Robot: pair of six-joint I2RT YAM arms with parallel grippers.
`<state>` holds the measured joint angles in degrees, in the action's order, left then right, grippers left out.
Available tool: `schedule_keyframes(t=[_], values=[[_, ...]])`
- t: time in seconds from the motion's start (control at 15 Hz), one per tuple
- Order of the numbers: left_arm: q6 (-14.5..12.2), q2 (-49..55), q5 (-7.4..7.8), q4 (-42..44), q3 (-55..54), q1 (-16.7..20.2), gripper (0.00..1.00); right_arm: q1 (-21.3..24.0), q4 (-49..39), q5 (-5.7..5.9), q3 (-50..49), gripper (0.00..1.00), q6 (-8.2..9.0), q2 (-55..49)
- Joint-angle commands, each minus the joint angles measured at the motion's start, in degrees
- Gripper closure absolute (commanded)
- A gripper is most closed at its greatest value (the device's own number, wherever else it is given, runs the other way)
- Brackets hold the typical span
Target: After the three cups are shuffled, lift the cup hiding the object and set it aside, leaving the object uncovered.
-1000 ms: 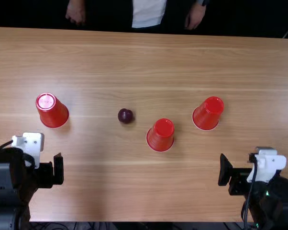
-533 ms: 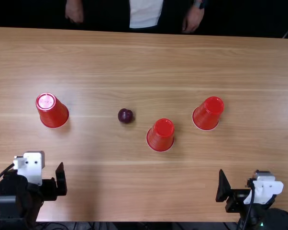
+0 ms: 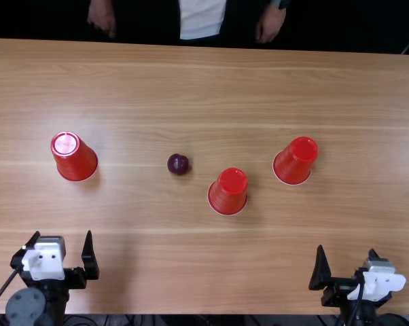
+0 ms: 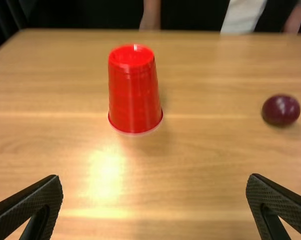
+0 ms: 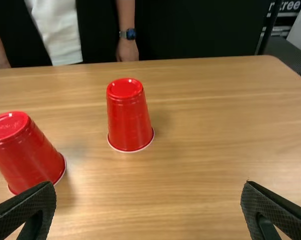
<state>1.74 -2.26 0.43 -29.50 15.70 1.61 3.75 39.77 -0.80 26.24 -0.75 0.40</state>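
From above, the ball (image 3: 178, 164) lies bare on the table (image 3: 204, 81) between the left cup (image 3: 73, 157) and the middle cup (image 3: 228, 191), with the right cup (image 3: 295, 161) beyond. The left gripper (image 3: 60, 243) and right gripper (image 3: 346, 265) sit at the near edge, both spread wide. The left wrist view has an unobstructed path to the left cup. In the right wrist view the other two cups stand apart. The cups look light, thin and crushable, so pinch gently across the tapered wall.

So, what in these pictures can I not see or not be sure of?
Under the left cup, middle cup and right cup: in every view the red walls hide whatever may lie beneath.
Left gripper and right gripper, wrist views: the picture's edge cuts off all but the finger ends.
Left arm and right arm, top view: the bottom edge cuts off nearly everything behind the grippers.
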Motion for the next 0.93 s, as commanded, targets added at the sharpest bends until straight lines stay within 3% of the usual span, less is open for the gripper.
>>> schedule_keyframes(t=[0.0, 0.13, 0.4, 0.47, 0.6, 0.67, 0.8, 0.87], values=[[0.3, 2.3, 0.10, 0.8, -2.2, 0.7, 0.00, 0.5, -2.5, 0.27, 0.2, 0.00, -0.72, -0.4], [0.1, 2.3, 0.00, 6.6, -3.6, 0.8, 0.00, 0.6, -12.7, 0.27, -0.7, 0.00, -2.30, -0.4], [-0.3, 2.3, 0.21, 29.9, -13.6, 0.8, 0.00, 0.6, -31.6, -0.36, -9.2, 0.00, -2.30, -0.4], [-0.3, 2.3, 1.05, 33.7, -15.3, 0.8, 0.00, 0.6, -35.0, -0.47, -11.9, 0.00, -2.20, -0.4], [-0.3, 2.3, 4.43, 34.2, -15.7, 0.8, 0.00, 0.6, -39.8, -0.78, -16.3, 0.00, -1.88, -0.4], [-0.5, 2.3, 4.64, 33.7, -15.7, 0.8, 0.00, 0.6, -40.8, -1.21, -18.6, 0.00, -1.88, -0.4], [-0.6, 2.3, 4.64, 28.7, -15.7, 0.8, 0.00, 0.6, -41.0, -3.53, -22.5, 0.00, -1.67, -0.4], [-0.7, 2.3, 4.74, 25.0, -15.7, 0.7, 0.00, 0.6, -41.0, -3.53, -24.2, 0.00, -1.57, -0.4]])
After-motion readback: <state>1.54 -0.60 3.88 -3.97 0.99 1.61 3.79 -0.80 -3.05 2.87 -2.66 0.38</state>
